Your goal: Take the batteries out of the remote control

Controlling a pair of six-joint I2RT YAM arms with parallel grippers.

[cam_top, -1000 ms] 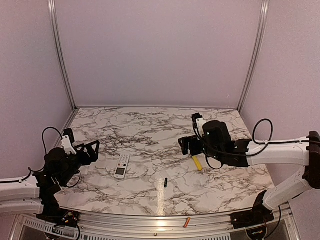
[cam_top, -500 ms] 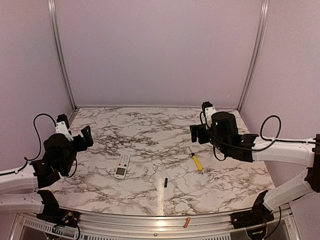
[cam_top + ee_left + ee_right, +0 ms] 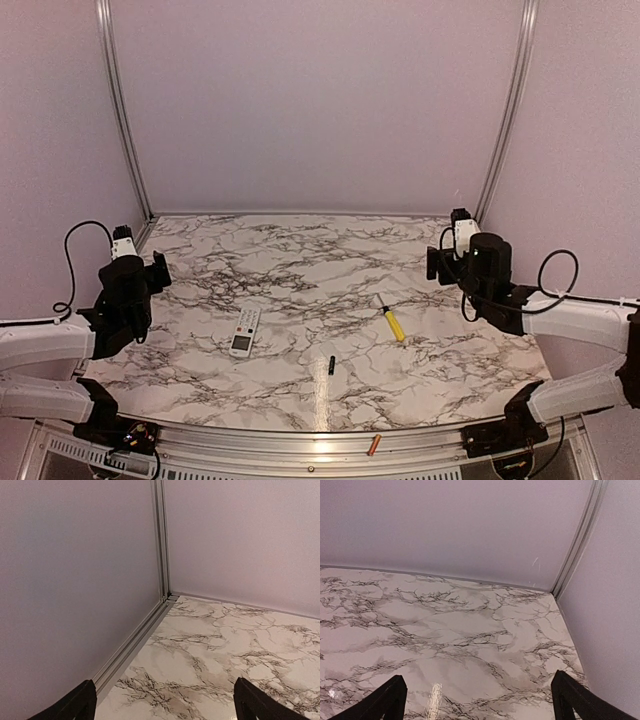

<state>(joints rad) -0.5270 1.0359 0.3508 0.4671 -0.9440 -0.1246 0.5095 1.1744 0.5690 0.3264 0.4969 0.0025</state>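
The white remote control [image 3: 244, 332] lies on the marble table left of centre, display end towards me. A dark battery [image 3: 331, 365] lies on the table near the front middle. An orange-red battery [image 3: 374, 445] lies on the metal rail at the table's front edge. My left gripper [image 3: 158, 268] is raised at the far left, open and empty, well away from the remote. My right gripper [image 3: 437, 263] is raised at the far right, open and empty. In both wrist views only bare marble lies between the spread fingertips [image 3: 75, 707] [image 3: 387, 700].
A yellow-handled screwdriver [image 3: 393, 322] lies right of centre between the remote and the right arm. Lilac walls with metal corner posts [image 3: 120, 110] close in the table on three sides. The front rail [image 3: 300, 452] runs along the near edge.
Both arms have drawn back and outward from the middle, the left towards the left wall, the right towards the right wall. The remote, batteries and screwdriver have not moved.
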